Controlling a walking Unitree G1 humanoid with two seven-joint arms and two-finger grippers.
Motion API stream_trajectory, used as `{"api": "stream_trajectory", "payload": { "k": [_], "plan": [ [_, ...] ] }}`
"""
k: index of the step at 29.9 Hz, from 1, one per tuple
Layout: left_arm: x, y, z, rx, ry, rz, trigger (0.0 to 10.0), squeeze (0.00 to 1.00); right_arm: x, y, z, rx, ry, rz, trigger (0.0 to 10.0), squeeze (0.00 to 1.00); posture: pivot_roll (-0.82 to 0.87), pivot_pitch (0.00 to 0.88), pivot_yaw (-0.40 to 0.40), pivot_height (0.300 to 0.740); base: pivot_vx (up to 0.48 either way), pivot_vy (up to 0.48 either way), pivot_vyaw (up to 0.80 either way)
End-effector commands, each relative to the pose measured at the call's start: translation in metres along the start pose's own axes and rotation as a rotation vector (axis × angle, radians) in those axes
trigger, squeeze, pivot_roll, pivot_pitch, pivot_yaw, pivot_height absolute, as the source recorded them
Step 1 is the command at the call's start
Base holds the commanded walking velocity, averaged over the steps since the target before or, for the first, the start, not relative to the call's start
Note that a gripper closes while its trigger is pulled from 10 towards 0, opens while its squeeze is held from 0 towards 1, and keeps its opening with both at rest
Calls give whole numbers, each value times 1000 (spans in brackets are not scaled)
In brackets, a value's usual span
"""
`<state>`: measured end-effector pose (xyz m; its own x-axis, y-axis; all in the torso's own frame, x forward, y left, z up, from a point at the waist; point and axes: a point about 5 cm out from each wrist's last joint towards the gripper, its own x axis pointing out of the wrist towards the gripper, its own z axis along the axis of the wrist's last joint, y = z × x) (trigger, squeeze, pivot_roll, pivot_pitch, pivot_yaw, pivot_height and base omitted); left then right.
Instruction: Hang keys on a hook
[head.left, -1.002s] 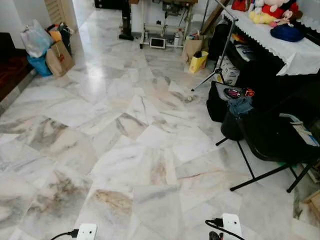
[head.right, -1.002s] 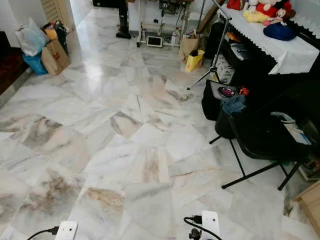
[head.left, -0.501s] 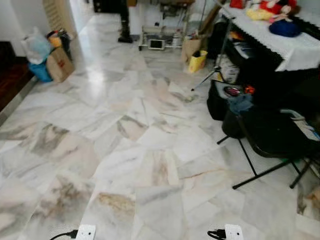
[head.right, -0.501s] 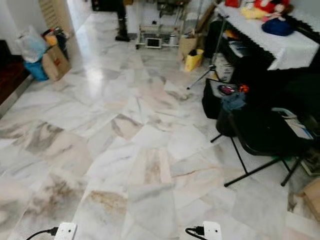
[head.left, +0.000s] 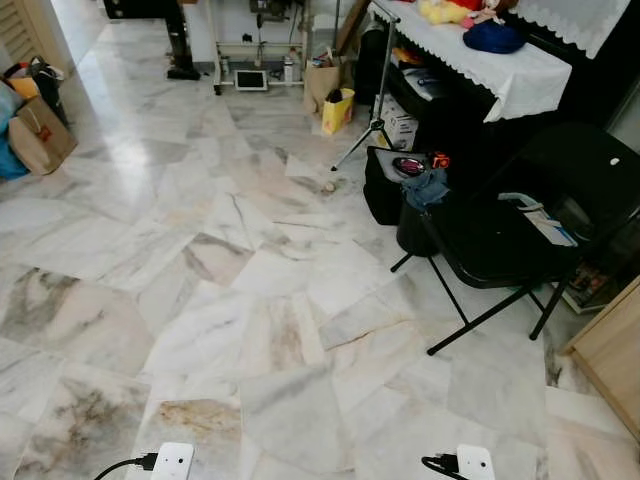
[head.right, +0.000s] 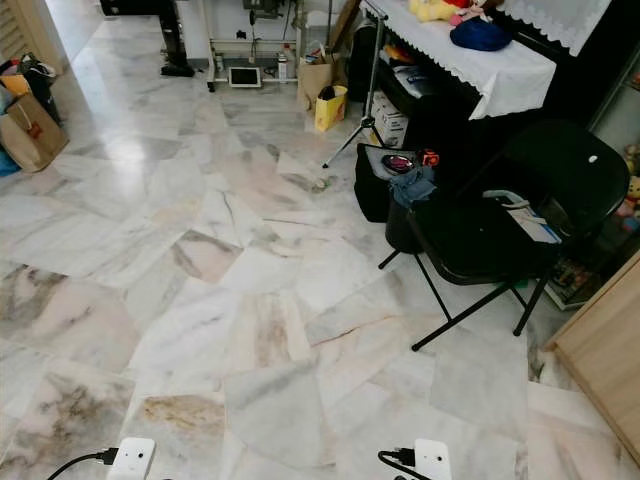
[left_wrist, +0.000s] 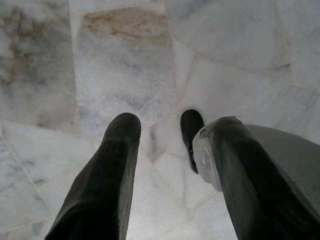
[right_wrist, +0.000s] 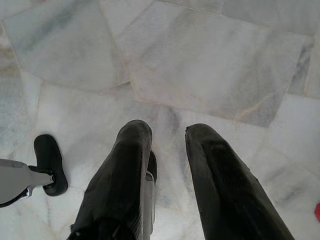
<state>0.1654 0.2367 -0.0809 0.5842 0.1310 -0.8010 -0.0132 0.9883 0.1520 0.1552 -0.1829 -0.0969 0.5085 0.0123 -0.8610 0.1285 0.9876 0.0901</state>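
The robot stands on a marble floor (head.left: 250, 300) of grey and white tiles, looking forward and down into a room. Both arms hang low at its sides. The left gripper (left_wrist: 160, 125) points down at the floor, and its two black fingers (left_wrist: 112, 165) stand apart with nothing between them. The right gripper (right_wrist: 167, 132) also points down at the floor; its fingers (right_wrist: 210, 170) are apart as well, and a thin pale part of the robot's own base shows behind one finger. I cannot make out a hook in the room. To the robot's right stands a black folding chair (head.left: 500, 240) with some papers (head.left: 535, 215) on its seat. Just beside the chair, on the far side, is a black bag (head.left: 385, 190) with a blue cloth (head.left: 428, 185) on top. Behind them is a table with a white lace cloth (head.left: 490, 65), and soft toys (head.left: 450, 10) lie on it. A tripod stand (head.left: 375, 100) is in front of this table, near a yellow bag (head.left: 338, 108). Far to the robot's left, a brown paper bag (head.left: 38, 135) rests by the wall.
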Motion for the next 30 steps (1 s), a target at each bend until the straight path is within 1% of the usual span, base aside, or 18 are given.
{"api": "stream_trajectory", "payload": {
  "k": [1,5,8,10,11,17,20,23,30],
  "plan": [
    [-1,-4,-4,-16,6,-9,10000,0,0,-3,0,6,0,-16,10000,0,143,0,-75,740,0,0,-712],
    [0,-8,-1,25,3,-37,10000,0,1,2,2,16,3,-19,10000,0,143,0,-75,740,0,0,-717],
    [1,-9,1,28,-4,-38,10000,0,1,3,2,30,0,-22,10000,0,140,0,-74,740,0,-204,-706],
    [1,-9,2,16,-10,-38,10000,0,1,4,3,33,-2,-22,10000,0,140,0,-73,740,0,-330,-706],
    [1,-8,3,-10,-13,-33,10000,0,1,4,3,35,-5,-22,10000,0,140,0,-73,740,0,0,-706],
    [1,-9,4,4,-16,-36,10000,0,1,3,1,43,-4,-30,10000,0,138,0,-75,740,0,0,-702],
    [1,-9,4,26,-22,-36,10000,0,1,3,0,47,-3,-33,10000,0,139,0,-76,740,0,-480,-700],
    [1,-10,3,-10,-21,-34,10000,0,1,2,0,50,-2,-38,10000,0,137,0,-78,740,0,0,-700],
    [1,-10,4,-11,-23,-34,10000,0,1,2,0,49,-2,-39,10000,0,135,0,-79,740,0,0,-705]
  ]
}}
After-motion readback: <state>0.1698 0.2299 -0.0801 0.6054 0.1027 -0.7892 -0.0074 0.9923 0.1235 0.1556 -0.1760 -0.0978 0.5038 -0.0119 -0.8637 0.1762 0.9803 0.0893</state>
